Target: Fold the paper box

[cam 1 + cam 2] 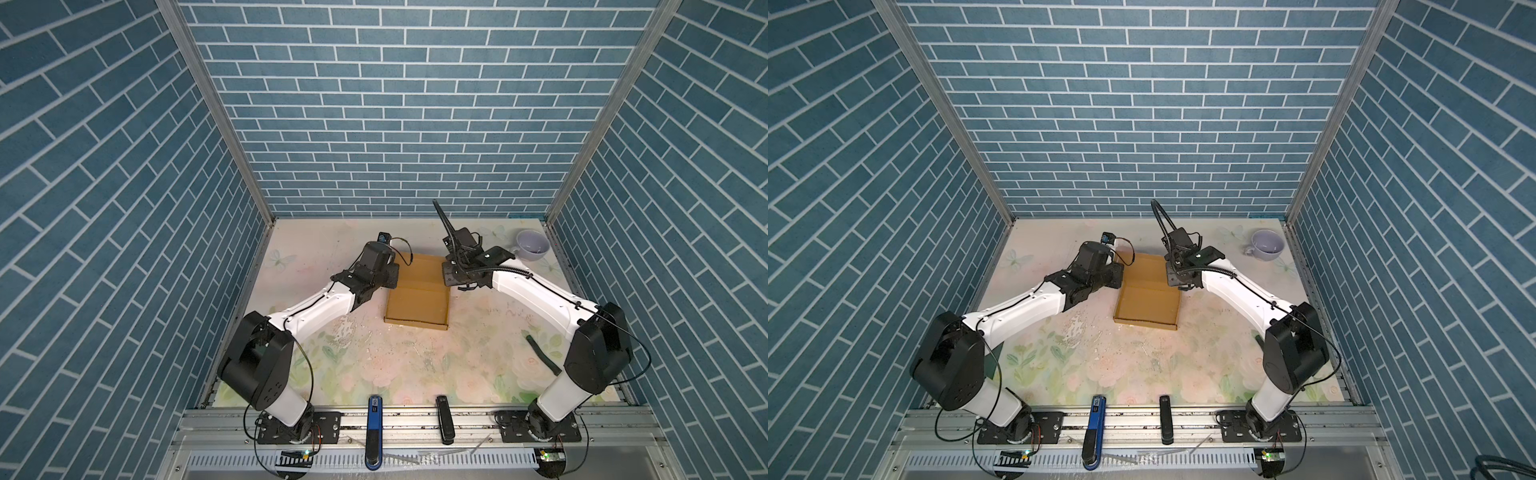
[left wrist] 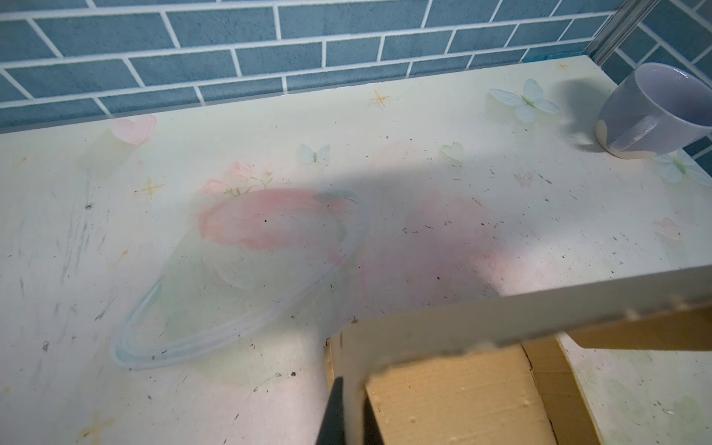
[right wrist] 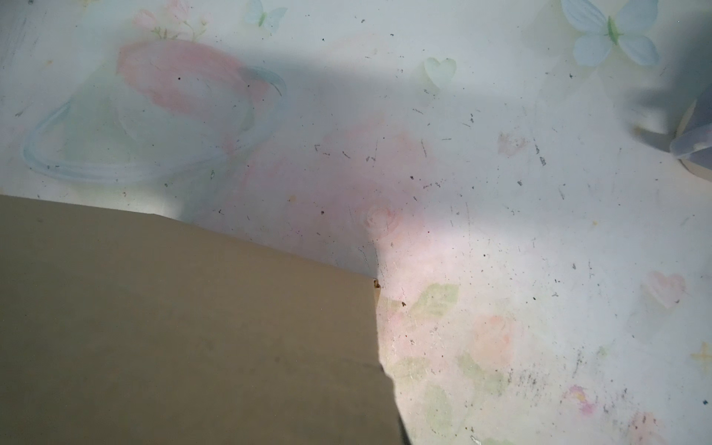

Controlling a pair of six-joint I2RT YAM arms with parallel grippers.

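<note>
Left wrist view: paper box [image 2: 462, 397], plain brown corrugated cardboard, matte, with a fluted cut edge blurred close to the lens. A dark finger [image 2: 333, 416] lies against a raised flap, and the left gripper [image 1: 390, 276] is pinching that flap's edge. In both top views the box sits just past table centre toward 12 o'clock. Its near part is a shallow square tray with low upright walls. Its far panel, marked by parallel crease lines, runs on toward 12 o'clock between the two grippers. The right gripper [image 1: 451, 278] stands at the box's 3 o'clock edge with its jaws pressed together. The right wrist view shows only a smooth cardboard panel [image 3: 173, 327], so whether cardboard sits between them cannot be told. The table [image 1: 374, 365] is a glossy, scuffed sheet printed with pale roses, hearts and butterflies. A cup [image 1: 532, 245], lilac glazed ceramic with one handle, stands upright at the 1 o'clock corner, well apart from the box. The walls [image 1: 395, 124] carry blue brick-pattern panelling. On the aluminium rail at 6 o'clock lie a blue bar-shaped tool [image 1: 374, 432], its small label too small to read, and a black bar-shaped tool [image 1: 444, 419].
</note>
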